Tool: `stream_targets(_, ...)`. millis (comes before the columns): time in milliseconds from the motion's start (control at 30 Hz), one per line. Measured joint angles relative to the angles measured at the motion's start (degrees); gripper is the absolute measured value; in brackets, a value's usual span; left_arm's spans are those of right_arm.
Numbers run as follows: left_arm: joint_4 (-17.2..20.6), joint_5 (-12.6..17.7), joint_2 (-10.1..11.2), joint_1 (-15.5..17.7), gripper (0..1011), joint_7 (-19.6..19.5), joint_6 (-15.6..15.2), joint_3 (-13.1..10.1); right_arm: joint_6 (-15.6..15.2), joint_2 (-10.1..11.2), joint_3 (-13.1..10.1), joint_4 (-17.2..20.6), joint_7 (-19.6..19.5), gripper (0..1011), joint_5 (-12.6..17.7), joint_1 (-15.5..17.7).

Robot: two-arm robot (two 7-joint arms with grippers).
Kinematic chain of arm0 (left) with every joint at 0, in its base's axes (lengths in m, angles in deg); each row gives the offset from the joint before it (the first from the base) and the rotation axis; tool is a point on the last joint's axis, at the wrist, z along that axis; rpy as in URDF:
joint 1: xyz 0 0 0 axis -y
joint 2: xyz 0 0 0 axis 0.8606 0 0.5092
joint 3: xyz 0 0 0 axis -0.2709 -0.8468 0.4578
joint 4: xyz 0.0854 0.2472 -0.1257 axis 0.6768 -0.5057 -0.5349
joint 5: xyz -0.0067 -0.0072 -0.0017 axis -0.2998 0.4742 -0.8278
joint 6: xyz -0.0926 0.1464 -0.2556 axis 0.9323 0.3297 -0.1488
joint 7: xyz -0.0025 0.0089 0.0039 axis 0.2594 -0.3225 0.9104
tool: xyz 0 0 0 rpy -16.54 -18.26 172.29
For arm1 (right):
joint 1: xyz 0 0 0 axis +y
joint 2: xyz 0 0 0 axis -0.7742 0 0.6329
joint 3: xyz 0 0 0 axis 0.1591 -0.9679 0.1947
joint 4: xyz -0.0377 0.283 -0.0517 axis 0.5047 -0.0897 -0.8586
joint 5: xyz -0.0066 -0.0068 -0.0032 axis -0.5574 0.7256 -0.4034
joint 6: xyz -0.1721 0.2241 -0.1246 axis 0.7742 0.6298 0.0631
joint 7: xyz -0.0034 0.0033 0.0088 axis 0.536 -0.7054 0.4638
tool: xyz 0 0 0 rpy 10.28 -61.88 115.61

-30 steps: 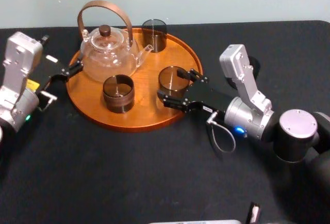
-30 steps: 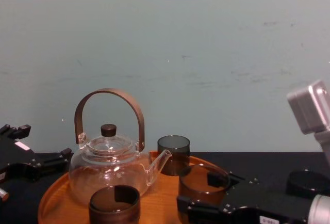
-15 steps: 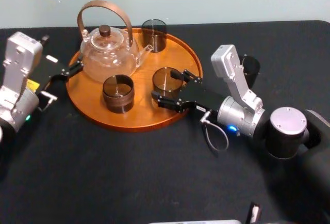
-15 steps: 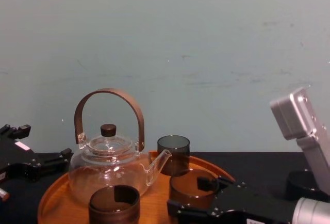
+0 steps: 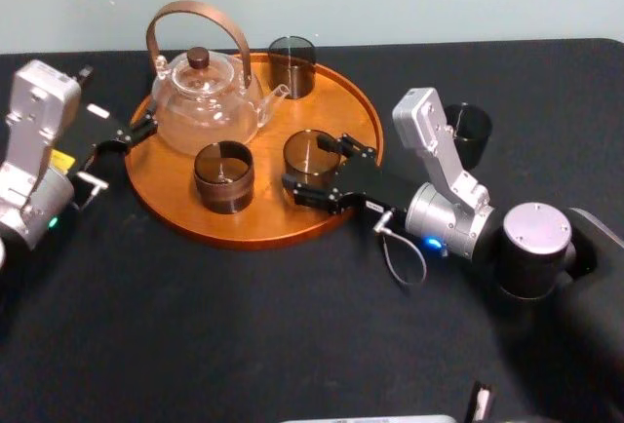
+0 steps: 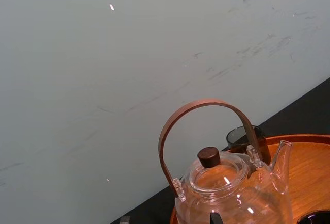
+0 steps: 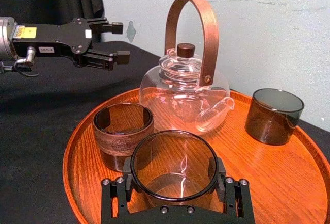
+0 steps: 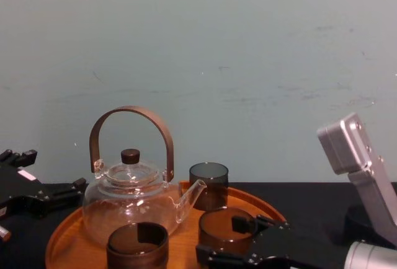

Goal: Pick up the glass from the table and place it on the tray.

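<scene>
My right pincer (image 5: 308, 165) is clamped around the smoky glass (image 5: 312, 150), inside the near-right part of the wooden tray (image 5: 331, 101); can't tell if it's touching down. Banded cup (image 5: 224, 176) sits just left, glass teapot (image 5: 203, 101) behind, dark tumbler (image 5: 292, 65) at the far rim. Off by the tray's left edge my left pincer (image 7: 119, 42) is spread, holding nothing.

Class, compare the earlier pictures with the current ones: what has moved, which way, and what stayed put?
The right hand, shut on the brown glass, has carried it leftward, further in over the tray, toward the banded cup. The left hand at the tray's left edge, the teapot, the banded cup and the dark glass at the back stayed put.
</scene>
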Motion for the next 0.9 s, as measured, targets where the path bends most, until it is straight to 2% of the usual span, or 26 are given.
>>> stream_targets(500, 0.00, 0.00, 0.00, 0.00, 1001, 0.00, 0.00, 0.00, -0.16, -0.75, 0.22, -1.97, 0.18, 905, -0.19, -0.35)
stream_targets(900, 0.00, 0.00, 0.00, 0.00, 1001, 0.00, 0.00, 0.00, -0.23, -0.75, 0.14, -1.98, 0.20, 904, -0.09, -0.37)
